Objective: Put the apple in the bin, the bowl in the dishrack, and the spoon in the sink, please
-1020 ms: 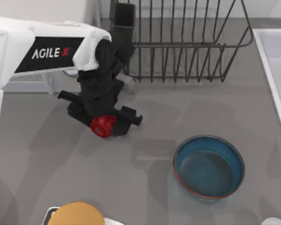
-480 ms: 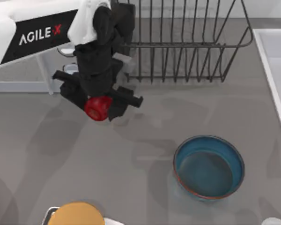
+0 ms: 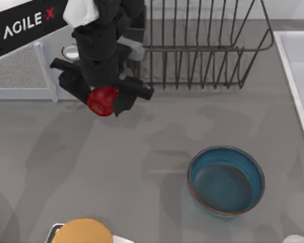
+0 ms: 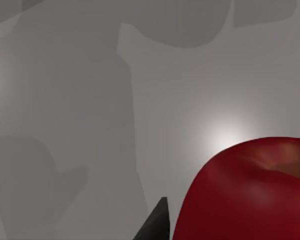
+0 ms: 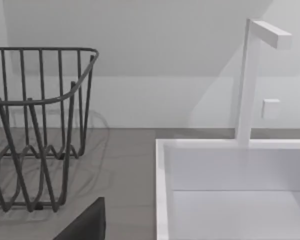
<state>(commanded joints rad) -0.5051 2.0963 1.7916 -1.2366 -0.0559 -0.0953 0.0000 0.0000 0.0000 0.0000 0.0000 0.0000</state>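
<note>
L gripper clamps apple above table beside dishrack; weak grip could drop it, apple rolls off.

One apple is counted, red and glossy. One bowl, blue with a reddish-brown rim, is counted to the right of and below the apple. One dishrack is counted, up and to the right of the apple. One sink is counted far to its right. One orange-yellow round thing is counted below it.
</note>
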